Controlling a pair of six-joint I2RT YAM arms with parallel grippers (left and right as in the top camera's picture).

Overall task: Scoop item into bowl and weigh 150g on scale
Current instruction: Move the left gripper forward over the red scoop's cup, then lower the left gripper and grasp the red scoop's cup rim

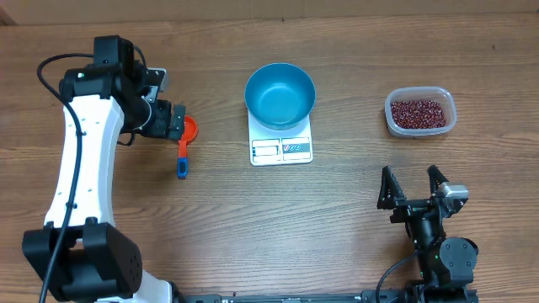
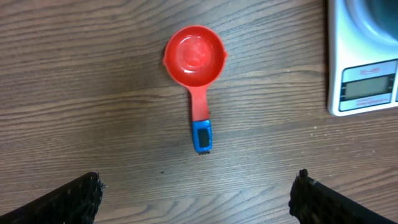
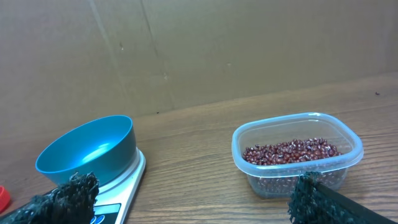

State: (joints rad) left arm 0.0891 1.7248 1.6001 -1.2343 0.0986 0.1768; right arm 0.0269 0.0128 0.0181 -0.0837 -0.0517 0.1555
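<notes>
The move ahead turns on the scoop (image 1: 185, 148), and it lies right at my left gripper (image 1: 178, 120). In the overhead view the scoop sits left of centre. Its long axis runs up and down the frame, with the orange cup toward the top and the blue handle tip toward the bottom. The left gripper overlaps the cup's left edge there, and it hangs well above the table.

In the left wrist view the scoop (image 2: 199, 102) stands upright in the frame, cup above and blue tip below, and it is empty. The left gripper (image 2: 198, 178) is spread wide and holds nothing. Its two fingers sit at the lower left and lower right corners, and the handle runs down toward the gap between them. I judge that a closing stroke would cross the handle squarely, so I need reach rather than twist.

The right gripper (image 1: 410, 179) at the lower right is also released and empty, well apart from the scoop, so the left arm is clearly nearer.

The beans (image 1: 417, 113) all lie in the clear tub (image 1: 390, 118) at the upper right, just above the right gripper. The blue bowl (image 1: 280, 94) stands empty on the scale (image 1: 282, 151) at top centre, between the scoop and the tub.
</notes>
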